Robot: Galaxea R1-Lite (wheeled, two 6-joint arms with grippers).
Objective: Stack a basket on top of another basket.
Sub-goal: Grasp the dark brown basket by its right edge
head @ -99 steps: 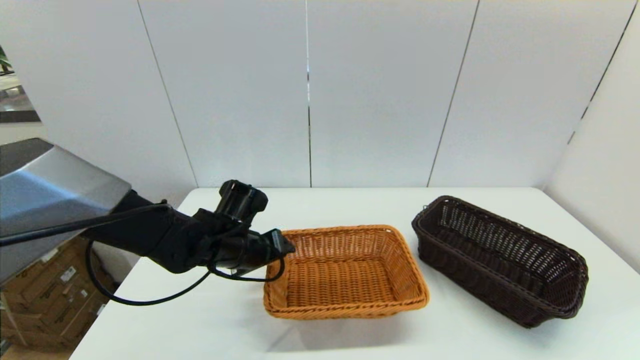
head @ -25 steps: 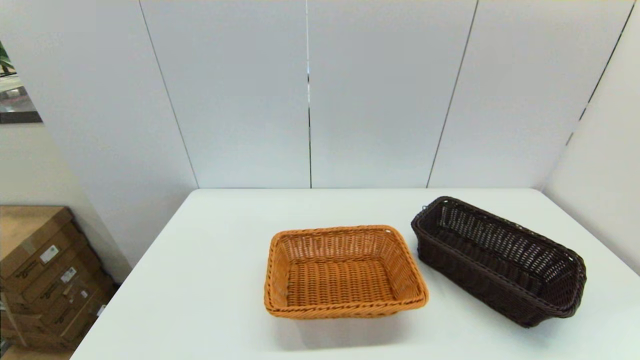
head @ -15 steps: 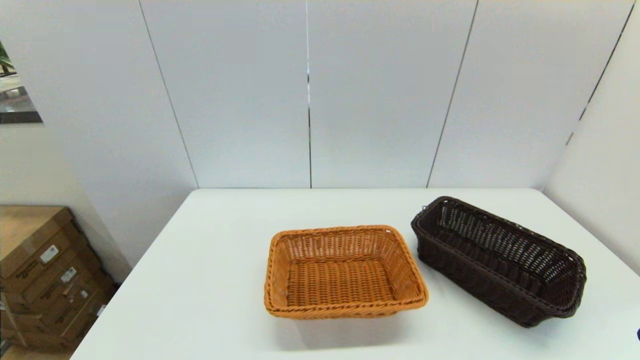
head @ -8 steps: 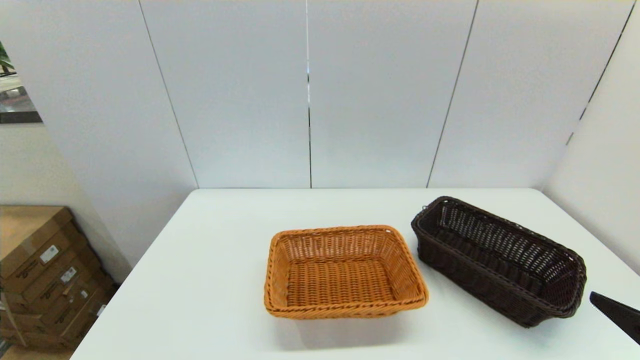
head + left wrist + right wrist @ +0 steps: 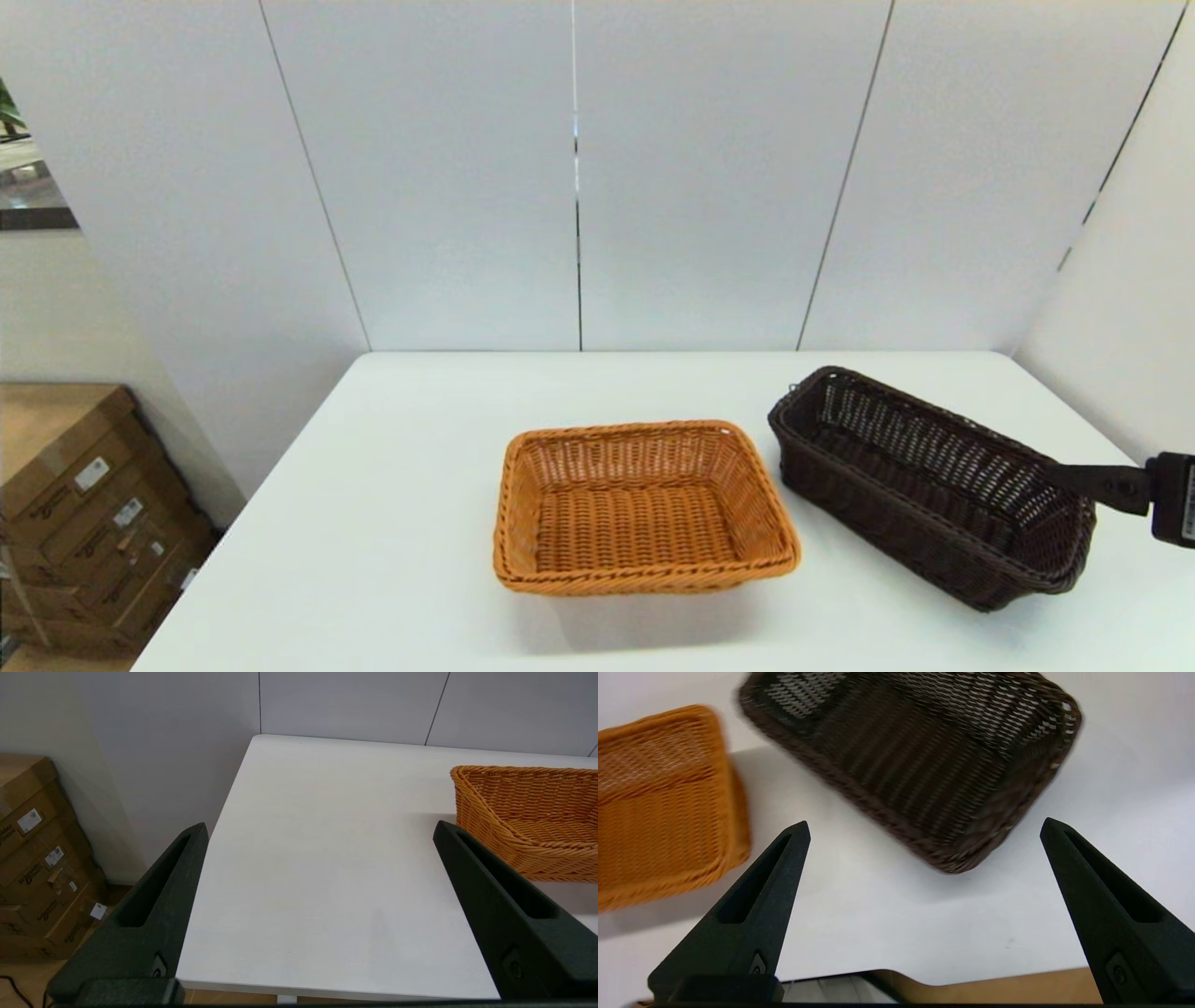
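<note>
Resting right: dark brown basket [image 5: 932, 484], open-weave sides, braided rim.
Centre: orange basket [image 5: 642, 505].
Right gripper [image 5: 924, 828]: fingers spread, empty, near the dark basket's near-right end.
Left gripper [image 5: 320, 830]: spread wide, empty.

Lab-like test bay, plain white wall panels [image 5: 709, 168], white table [image 5: 411, 485], stacked cardboard boxes [image 5: 84, 513] (floor, left)

The dark brown basket [image 5: 934, 485] is long and narrow, with open-weave sides and a braided rim. It sits upright and empty on the right of the table, set at a slant. Just beside it, not touching, the orange basket [image 5: 644, 509] sits upright and empty near the middle, wider, with flared sides.
</note>
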